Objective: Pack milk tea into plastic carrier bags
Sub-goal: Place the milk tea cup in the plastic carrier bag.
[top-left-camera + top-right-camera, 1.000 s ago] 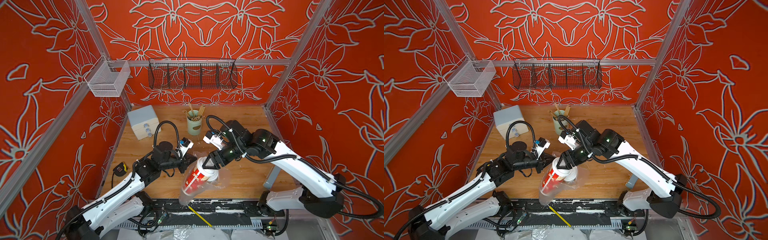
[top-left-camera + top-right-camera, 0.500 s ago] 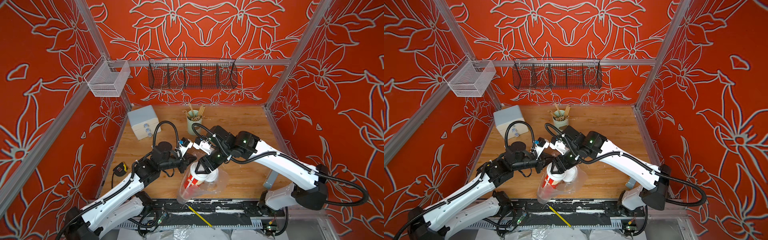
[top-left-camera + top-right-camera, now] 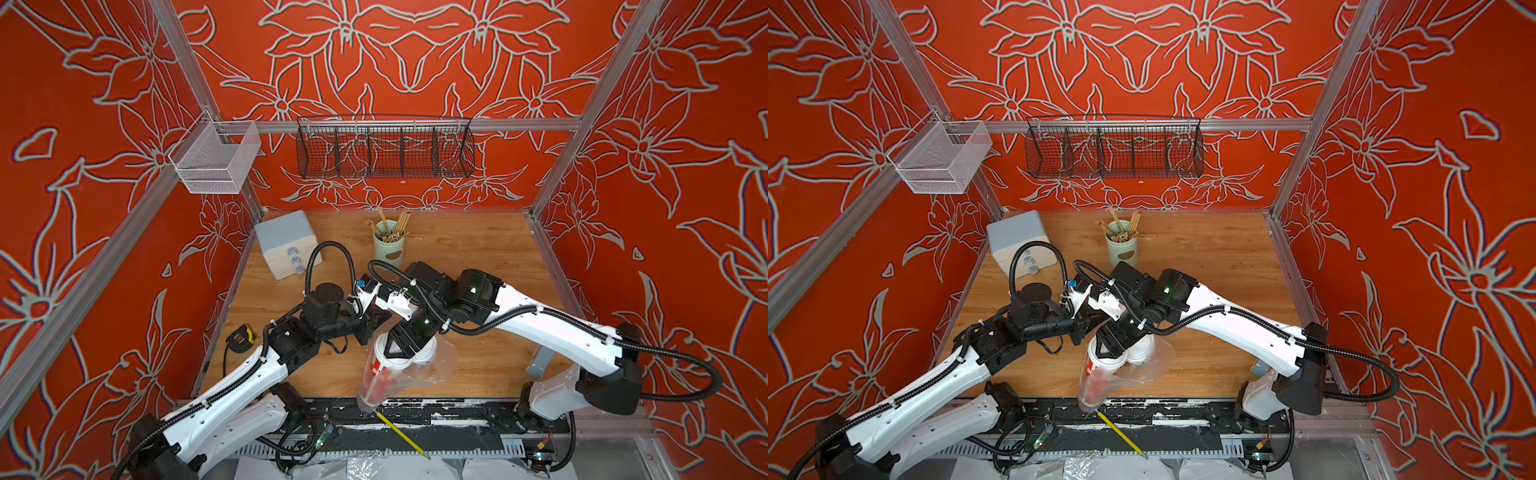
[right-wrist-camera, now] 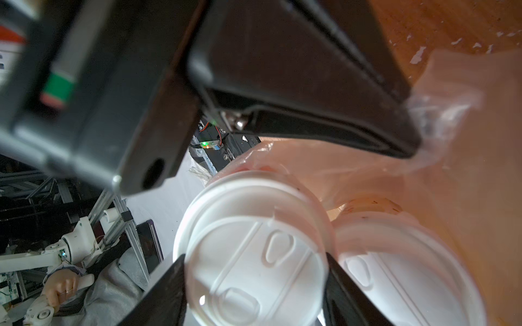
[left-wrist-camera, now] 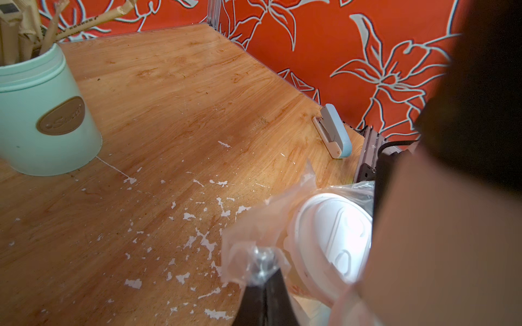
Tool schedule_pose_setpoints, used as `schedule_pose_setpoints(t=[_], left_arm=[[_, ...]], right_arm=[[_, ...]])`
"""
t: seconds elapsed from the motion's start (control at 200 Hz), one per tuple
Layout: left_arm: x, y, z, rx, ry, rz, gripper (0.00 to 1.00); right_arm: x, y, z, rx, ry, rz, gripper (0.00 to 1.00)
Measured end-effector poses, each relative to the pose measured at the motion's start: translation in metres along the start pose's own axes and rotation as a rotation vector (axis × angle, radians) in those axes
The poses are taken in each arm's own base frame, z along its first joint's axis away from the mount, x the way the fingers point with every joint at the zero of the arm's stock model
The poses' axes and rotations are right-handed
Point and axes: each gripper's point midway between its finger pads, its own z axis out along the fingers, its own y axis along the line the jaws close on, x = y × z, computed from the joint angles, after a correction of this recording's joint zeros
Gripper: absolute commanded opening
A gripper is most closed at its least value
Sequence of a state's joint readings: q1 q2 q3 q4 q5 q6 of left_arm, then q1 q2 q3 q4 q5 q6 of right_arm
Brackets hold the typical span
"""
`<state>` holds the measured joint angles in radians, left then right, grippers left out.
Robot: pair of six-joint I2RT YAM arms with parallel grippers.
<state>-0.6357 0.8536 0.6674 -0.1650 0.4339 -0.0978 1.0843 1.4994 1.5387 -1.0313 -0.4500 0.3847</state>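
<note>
1. Right gripper (image 4: 254, 285) grips the lid of the red cup (image 3: 376, 376), jaws wide.
2. Left gripper (image 5: 262, 272) is pinched tight on the bag (image 3: 440, 368) rim, at the lid's 11 o'clock.
3. Cream cup (image 3: 425, 358) touches at 3 o'clock; both cups are bagged at the 6 o'clock edge of the table (image 3: 478, 257).

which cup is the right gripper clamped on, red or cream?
The red cup, tilted inside the bag: the right gripper straddles its white lid. The cream cup beside it has no fingers on its lid.
</note>
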Motion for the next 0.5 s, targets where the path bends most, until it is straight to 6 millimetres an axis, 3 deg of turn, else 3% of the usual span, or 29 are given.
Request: schedule_pose_setpoints(t=[0.5], left_arm=[[0.003, 0.001, 0.000, -0.005, 0.012, -0.003, 0.00]], right_arm=[[0.003, 0.011, 0.017, 0.037, 0.026, -0.101, 0.05]])
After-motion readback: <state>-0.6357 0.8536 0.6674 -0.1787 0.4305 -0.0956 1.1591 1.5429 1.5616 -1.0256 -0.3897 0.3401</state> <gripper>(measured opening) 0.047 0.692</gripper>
